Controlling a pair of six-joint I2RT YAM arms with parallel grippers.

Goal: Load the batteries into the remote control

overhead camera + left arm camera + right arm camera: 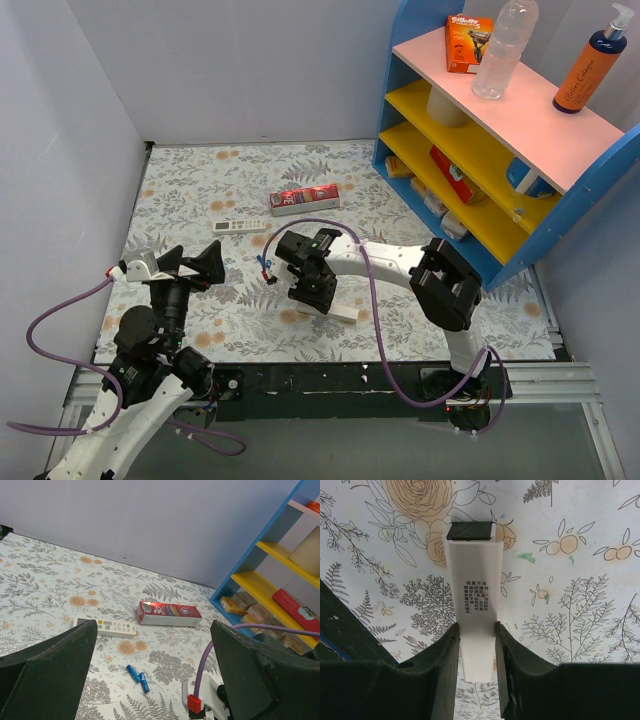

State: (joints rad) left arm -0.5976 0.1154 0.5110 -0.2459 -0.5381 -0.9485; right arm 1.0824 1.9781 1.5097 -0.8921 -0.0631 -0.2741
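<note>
The surface (200,180) carries a busy floral print, and that is my first worry: small parts are easy to lose against it. My left claw (190,266), at the lower left of the overhead frame, is spread wide with nothing in it. My right claw (477,635), near the centre, is clamped around the middle of a white plastic piece (476,580) with printed text, which I take to be a remote control, back side up. A black oblong piece (470,531) sits at its far end. Gripped only near its middle, the white piece could pivot or slip if I press it down.

The red carton (305,199) lies just up and right of the other remote control (240,226), near enough to crowd a sideways approach. That remote lies buttons up, so I judge its bay faces down — turning it over risks a skid.

The batteries (138,675), two blue ones touching in a V at the lower middle of the left wrist view, lie near the right arm's purple cable (201,667) — one swing could send them rolling.
</note>
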